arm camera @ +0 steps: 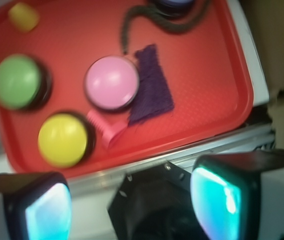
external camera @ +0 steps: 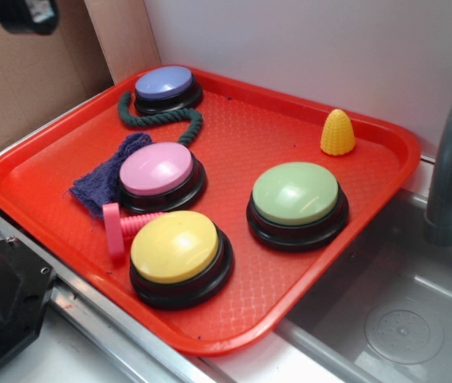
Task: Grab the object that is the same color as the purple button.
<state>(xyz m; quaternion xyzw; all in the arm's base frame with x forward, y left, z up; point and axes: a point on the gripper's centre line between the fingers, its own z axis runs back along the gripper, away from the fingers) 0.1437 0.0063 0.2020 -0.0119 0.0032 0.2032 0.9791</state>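
Note:
The object, a small dark purple fuzzy rag (external camera: pixel 104 180) (arm camera: pixel 152 85), lies flat on the red tray (external camera: pixel 257 132) (arm camera: pixel 207 60), tucked against the left side of the pink button (external camera: pixel 158 169) (arm camera: pixel 111 82). The purple button (external camera: pixel 164 82) (arm camera: pixel 174 2) stands at the tray's far corner, cut off by the top edge in the wrist view. My gripper (arm camera: pixel 131 207) hovers high above the tray's left side, roughly above the rag. It is open, its fingers wide apart with nothing between them.
A dark green rope (external camera: pixel 158 120) (arm camera: pixel 147 20) curls from the purple button toward the pink one. A pink bolt (external camera: pixel 122 227), yellow button (external camera: pixel 176 246), green button (external camera: pixel 296 194) and yellow corn toy (external camera: pixel 337 132) share the tray. The sink (external camera: pixel 401 319) and faucet (external camera: pixel 449 159) are at right.

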